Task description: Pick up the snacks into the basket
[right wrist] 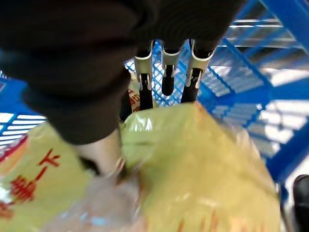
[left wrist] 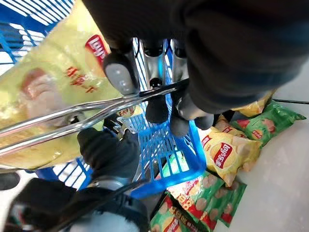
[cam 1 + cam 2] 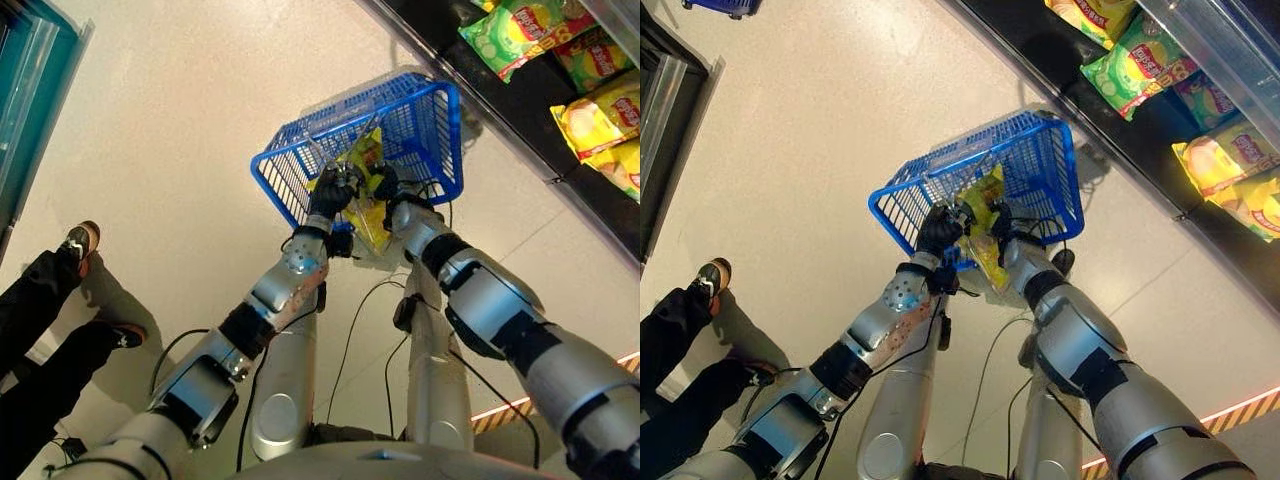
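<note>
The yellow bag (image 3: pixel 985 215) is at the near rim of the blue basket (image 3: pixel 1045 150), half over the edge — not yet lying inside. The right hand (image 3: pixel 1002 222) is opening to let it go, fingers apart above the bag in its wrist view. The left hand (image 3: pixel 938 230) is closed on the basket's wire handle (image 2: pixel 72 118) and carries the basket above the floor (image 3: pixel 180 130). I judge the first snack is almost in; it must only be let go. More bags (image 3: pixel 520 35) lie on the dark shelf (image 3: pixel 500 100) — these are left to do. A person's legs (image 3: pixel 40 310) stand to the robot's left.
</note>
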Tool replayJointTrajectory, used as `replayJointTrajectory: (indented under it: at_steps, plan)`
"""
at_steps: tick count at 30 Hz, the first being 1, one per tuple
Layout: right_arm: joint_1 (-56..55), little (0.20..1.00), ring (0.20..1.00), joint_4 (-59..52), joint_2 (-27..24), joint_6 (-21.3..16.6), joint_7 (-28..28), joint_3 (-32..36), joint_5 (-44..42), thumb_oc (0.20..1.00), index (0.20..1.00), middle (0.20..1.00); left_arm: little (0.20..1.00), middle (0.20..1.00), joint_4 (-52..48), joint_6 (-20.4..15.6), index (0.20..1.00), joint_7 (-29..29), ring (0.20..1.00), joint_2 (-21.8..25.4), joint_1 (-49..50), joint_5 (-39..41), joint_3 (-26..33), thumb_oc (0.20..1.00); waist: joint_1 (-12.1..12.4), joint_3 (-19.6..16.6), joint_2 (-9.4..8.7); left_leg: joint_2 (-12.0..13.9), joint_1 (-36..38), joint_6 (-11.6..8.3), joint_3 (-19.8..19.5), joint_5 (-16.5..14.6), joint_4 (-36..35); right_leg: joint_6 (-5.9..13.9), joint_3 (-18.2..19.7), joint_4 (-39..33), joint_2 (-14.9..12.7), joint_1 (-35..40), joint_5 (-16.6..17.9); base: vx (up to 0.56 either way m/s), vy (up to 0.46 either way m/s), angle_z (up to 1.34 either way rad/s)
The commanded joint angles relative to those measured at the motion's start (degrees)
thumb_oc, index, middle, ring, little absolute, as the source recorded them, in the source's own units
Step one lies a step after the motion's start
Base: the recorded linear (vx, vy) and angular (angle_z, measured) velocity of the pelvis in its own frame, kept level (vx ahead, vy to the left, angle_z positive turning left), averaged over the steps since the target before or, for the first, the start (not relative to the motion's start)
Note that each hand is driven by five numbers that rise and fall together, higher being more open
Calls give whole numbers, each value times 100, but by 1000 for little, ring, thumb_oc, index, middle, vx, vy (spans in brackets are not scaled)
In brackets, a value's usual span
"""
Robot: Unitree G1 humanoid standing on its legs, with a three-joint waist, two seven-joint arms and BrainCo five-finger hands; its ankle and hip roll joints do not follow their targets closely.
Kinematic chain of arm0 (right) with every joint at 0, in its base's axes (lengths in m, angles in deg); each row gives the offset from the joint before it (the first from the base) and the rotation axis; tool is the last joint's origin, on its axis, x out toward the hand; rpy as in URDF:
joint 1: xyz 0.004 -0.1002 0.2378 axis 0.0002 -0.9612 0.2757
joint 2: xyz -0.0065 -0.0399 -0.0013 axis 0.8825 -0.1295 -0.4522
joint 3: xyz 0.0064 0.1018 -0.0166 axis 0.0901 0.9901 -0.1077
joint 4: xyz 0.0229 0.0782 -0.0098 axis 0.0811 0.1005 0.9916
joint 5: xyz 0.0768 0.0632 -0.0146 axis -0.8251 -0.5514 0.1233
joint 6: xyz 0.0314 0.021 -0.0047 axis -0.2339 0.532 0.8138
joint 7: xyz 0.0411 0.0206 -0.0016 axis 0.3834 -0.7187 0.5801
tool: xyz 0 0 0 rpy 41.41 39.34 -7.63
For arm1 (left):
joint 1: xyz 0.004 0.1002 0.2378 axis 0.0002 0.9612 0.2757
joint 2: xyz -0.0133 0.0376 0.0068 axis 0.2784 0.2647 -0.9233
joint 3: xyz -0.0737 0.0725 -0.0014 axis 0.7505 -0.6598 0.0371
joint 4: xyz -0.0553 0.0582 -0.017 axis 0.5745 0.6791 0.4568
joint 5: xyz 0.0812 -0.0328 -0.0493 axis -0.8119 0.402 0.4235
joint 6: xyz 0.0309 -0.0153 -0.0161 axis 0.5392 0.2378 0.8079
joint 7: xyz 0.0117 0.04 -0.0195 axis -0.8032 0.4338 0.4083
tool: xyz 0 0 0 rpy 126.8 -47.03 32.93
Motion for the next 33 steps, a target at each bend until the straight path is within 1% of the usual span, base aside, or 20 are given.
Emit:
replayJointTrajectory:
  at_steps: [1,6,8,9,10,14,17,18,19,20,21,23,24,25,27,28,30,31,32,33]
  plan:
    - [-370,1000,1000,125,-64,57,62,301,-318,1000,1000,1000,200,200,-983,-434,200,143,200,-239,-172,-117,-78,200,15,-35,408,-355,360,-84,391,-89,-498,612,194,23,-148,338,-197,16,0,3]
    - [-816,1000,1000,-143,-113,-112,46,610,-959,1000,1000,1000,200,200,-639,-341,200,63,200,-220,-54,-261,82,200,-117,-35,311,-338,479,-69,408,-93,-498,609,218,23,-156,441,-192,0,0,1]
    - [-1001,1000,1000,-124,-144,-217,97,1185,-2031,1000,1000,1000,200,200,-326,-286,200,69,200,-216,125,-219,53,200,-158,-35,302,-327,615,-58,420,-138,-498,600,222,23,-152,565,-233,0,0,0]
    - [-983,1000,1000,-124,-148,-217,97,1187,-2033,1000,1000,1000,200,200,-324,-288,200,69,200,-215,106,-218,57,200,-160,-35,300,-332,581,-54,418,-108,-498,598,221,23,-157,533,-211,0,0,0]
    - [-1046,1000,1000,-73,-208,-291,65,1588,-2715,1000,1000,1000,200,200,-196,-264,200,109,200,-173,231,-195,-3,200,-155,-35,328,-331,683,-50,417,-155,-498,598,224,23,-155,632,-253,0,0,0]
    - [-1033,1000,1000,68,-401,-300,27,1740,-2879,1000,1000,1000,200,200,-73,-245,200,206,200,-117,350,-121,-108,200,-124,-35,390,-343,703,-37,414,-118,-498,583,195,23,-171,659,-239,-4,1,-1]
    - [-1268,1000,1000,-80,-550,-458,74,2032,-3402,1000,1000,1000,200,200,271,-162,200,271,200,-87,452,-250,-87,200,-156,-35,413,-331,841,-20,427,-133,-498,559,206,28,-162,779,-270,0,0,0]
    - [-1272,1000,1000,-84,-554,-458,73,2032,-3404,1000,1000,1000,200,200,280,-166,200,273,200,-92,448,-252,-90,200,-153,-35,414,-332,840,-19,428,-131,-498,559,208,28,-164,778,-269,0,0,0]
    - [-1365,1000,1000,-96,-733,-395,-134,1647,-2623,1000,1000,1000,200,200,492,-166,200,259,200,-27,570,-319,-80,200,-161,-35,391,-317,914,-20,438,-158,-498,556,209,30,-146,851,-290,0,0,0]
    - [-1347,1000,1000,-97,-736,-393,-134,1647,-2621,1000,1000,1000,200,200,494,-167,200,259,200,-27,552,-320,-71,200,-168,-35,390,-322,877,-16,435,-126,-498,555,207,32,-152,817,-267,0,0,0]
    - [-1322,1000,1000,-181,-777,-368,17,1157,-1878,1000,1000,1000,200,200,589,-194,200,273,200,-8,573,-389,-49,200,-177,-35,374,-328,888,-16,436,-115,-498,545,210,35,-144,840,-268,0,0,0]
    - [-1562,1000,1000,-219,-837,-412,55,1644,-2579,1000,1000,1000,200,200,1058,-114,200,193,200,-58,564,-495,103,200,-241,-35,332,-338,1024,-5,423,-159,-498,533,225,52,-133,946,-305,0,0,0]
    - [-1548,1000,1000,-222,-841,-411,54,1647,-2580,1000,1000,1000,200,200,1060,-115,200,192,200,-57,547,-496,106,200,-242,-35,330,-342,992,-1,423,-130,-498,532,226,53,-137,915,-283,0,0,0]
    - [-1571,1000,1000,-163,-924,-327,-329,1424,-1905,1000,1000,1000,200,200,1129,-117,200,198,200,-2,632,-622,34,200,-237,-35,361,-327,1043,-2,444,-143,-498,536,225,66,-140,957,-297,0,0,0]
    - [-1493,1000,1000,-6,-880,-282,251,1127,-1674,1000,1000,1000,200,200,1099,-165,200,321,200,35,620,-716,-14,200,-216,-35,391,-338,1072,2,413,-137,-498,521,210,71,-141,999,-320,0,0,0]
    - [-1494,1000,1000,40,-903,-326,146,1606,-2363,1000,1000,1000,200,200,1019,-139,200,385,200,31,640,-725,-42,200,-218,-35,406,-356,1076,18,408,-125,-498,522,223,76,-146,990,-306,0,0,0]
    - [-1543,1000,1000,53,-966,-333,-77,1950,-2688,1000,1000,1000,200,200,955,-136,200,351,200,65,707,-691,-15,200,-210,-35,420,-359,1101,24,421,-137,-498,528,238,75,-149,1005,-306,0,0,0]
    - [-1529,1000,1000,105,-1072,-279,-525,1978,-2451,1000,1000,1000,200,200,826,-134,200,342,200,128,847,-705,-59,200,-190,-35,449,-364,1103,31,434,-134,-498,529,236,75,-147,1009,-304,0,0,0]
    - [-1533,1000,1000,-46,-969,-291,168,1184,-1575,1000,1000,1000,200,200,693,-177,200,511,200,147,916,-703,-156,200,-163,-35,456,-349,1108,24,425,-130,-498,516,231,79,-133,1007,-322,-19,1,-3]
    - [-1513,1000,1000,-44,-973,-292,171,1181,-1575,1000,1000,1000,200,200,694,-177,200,512,200,147,899,-703,-145,200,-172,-35,456,-355,1075,27,422,-103,-498,515,229,83,-138,974,-305,0,0,0]
